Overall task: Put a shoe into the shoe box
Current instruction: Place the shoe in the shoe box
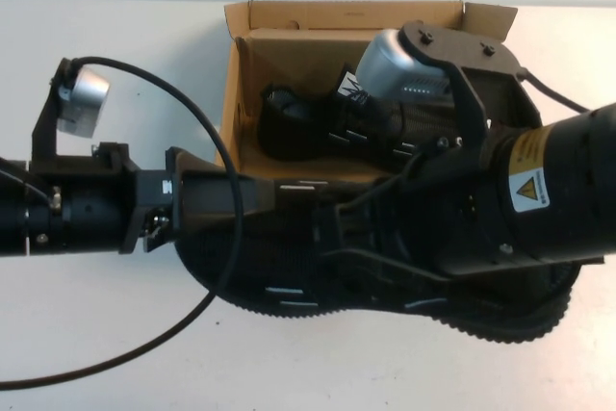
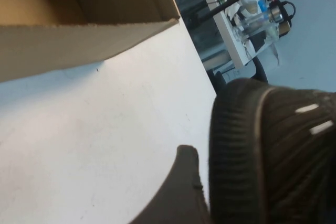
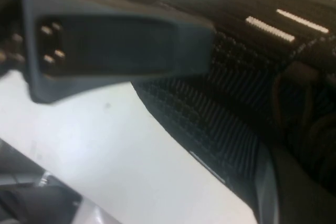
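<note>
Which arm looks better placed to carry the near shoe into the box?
Probably the right: the right gripper sits shut over the shoe, near the shoe box. The left gripper only reaches its edge, fingers open.

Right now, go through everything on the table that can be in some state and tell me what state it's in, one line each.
shoe box: lid flap open, one black shoe already lying inside.
shoe in the box: lying on its side inside the box.
shoe held above the table: outside the box, in front of it, both arms over it.
left gripper: open, at the shoe above the table.
right gripper: shut, holding the shoe above the table.
</note>
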